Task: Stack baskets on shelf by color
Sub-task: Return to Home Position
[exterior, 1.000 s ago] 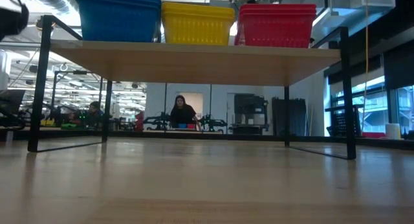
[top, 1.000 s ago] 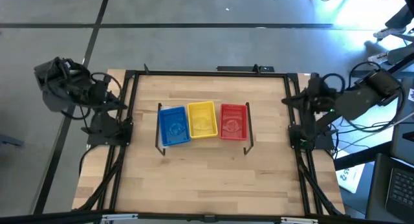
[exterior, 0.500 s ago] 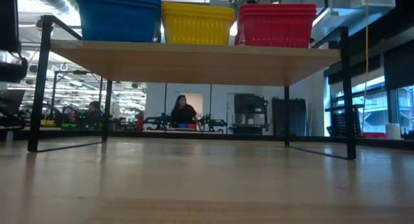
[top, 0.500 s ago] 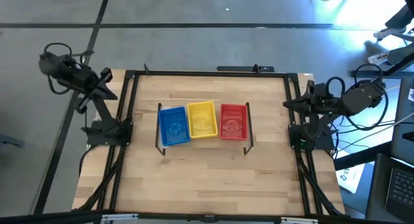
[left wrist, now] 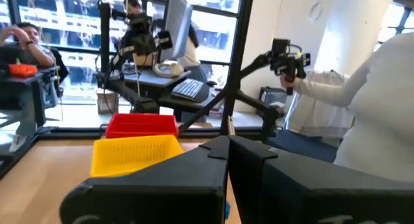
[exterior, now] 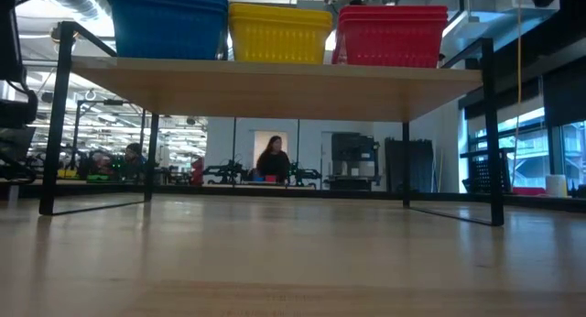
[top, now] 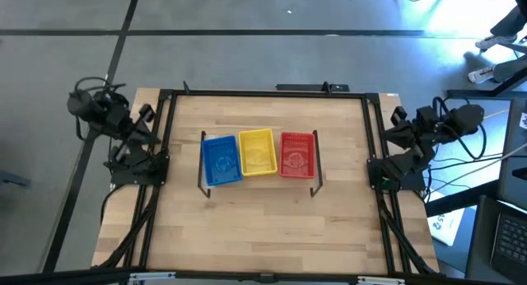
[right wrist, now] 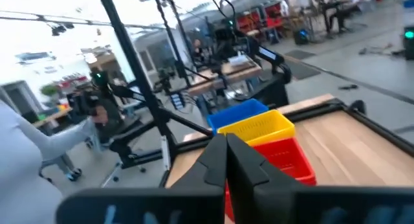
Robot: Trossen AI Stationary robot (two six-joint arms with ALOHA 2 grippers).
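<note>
The shelf (top: 257, 180) stands mid-table on its black legs. On it rest a blue (top: 221, 160), a yellow (top: 257, 151) and a red (top: 297, 154) stack of baskets, side by side; the low view shows them on the board (exterior: 275, 88). My left gripper (top: 146, 120) is folded back above its base at the table's left edge. It is shut, holds nothing and points level toward the baskets (left wrist: 228, 143). My right gripper (top: 397, 124) is the same at the right edge, shut with nothing in it (right wrist: 226, 140).
Black frame rails (top: 165, 153) run along the table's left, right and far sides. Bare wood (top: 263, 235) lies between the shelf and the near edge. A person in white (left wrist: 388, 107) stands at the table's near side, and others are in the room behind.
The right arm has sunk and folded back over its base, drawing away toward the table's right edge. Both grippers have tipped up from pointing downward to about level and stayed shut. The baskets and the shelf have not moved.
</note>
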